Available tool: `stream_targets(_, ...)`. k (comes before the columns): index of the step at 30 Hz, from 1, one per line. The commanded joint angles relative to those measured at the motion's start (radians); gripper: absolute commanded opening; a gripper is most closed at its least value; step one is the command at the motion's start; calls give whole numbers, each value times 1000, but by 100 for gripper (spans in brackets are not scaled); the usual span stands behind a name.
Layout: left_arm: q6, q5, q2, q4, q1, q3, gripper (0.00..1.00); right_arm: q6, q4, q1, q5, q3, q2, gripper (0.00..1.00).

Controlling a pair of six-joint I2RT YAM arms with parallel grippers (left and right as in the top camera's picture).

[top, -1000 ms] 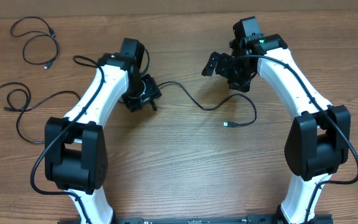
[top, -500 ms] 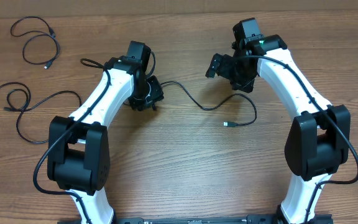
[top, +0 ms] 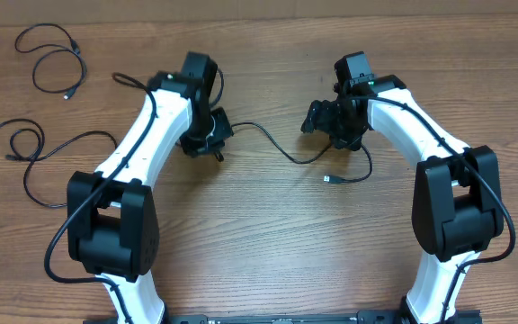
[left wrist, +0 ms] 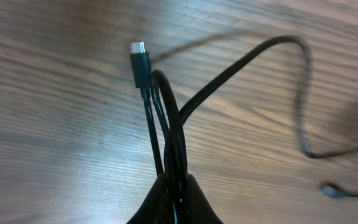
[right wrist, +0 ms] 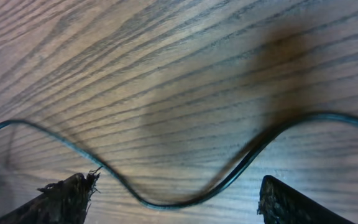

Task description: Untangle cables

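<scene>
A wooden table (top: 268, 252) fills every view. The left gripper (left wrist: 175, 202) is clenched on a doubled-over bunch of one cable (top: 281, 151), close to its plug (left wrist: 139, 59), likely to pin that end while the rest is drawn out. The right gripper (right wrist: 174, 190) is released, its fingers astride the same cable's free run, apparently lining up a second hold. A second cable (top: 80, 63) and a third cable (top: 88, 135) lie apart at far left. No writing is readable.
</scene>
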Motion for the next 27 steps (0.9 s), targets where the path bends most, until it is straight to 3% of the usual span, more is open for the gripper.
stream_targets(1, 101, 37, -9, -81, -6, 191, 4, 0, 32, 11, -6, -40, -14, 85)
stream_targets(10, 171, 142, -9, -269, -6, 496, 4, 37, 113, 13, -5, -123, -13, 84)
stream_targets(18, 197, 193, -9, -320, -6, 560, 4, 38, 158, 13, 63, -150, -12, 75)
stream_targets(22, 197, 192, -9, -331, -6, 559, 4, 14, 170, 11, -63, -149, -13, 76)
stream_targets(25, 171, 191, -9, -332, -4, 559, 4, -200, 188, 3, -343, -143, -26, 98)
stream_targets(27, 153, 190, -9, -333, 3, 559, 4, -296, 155, 2, -436, -128, -42, 100)
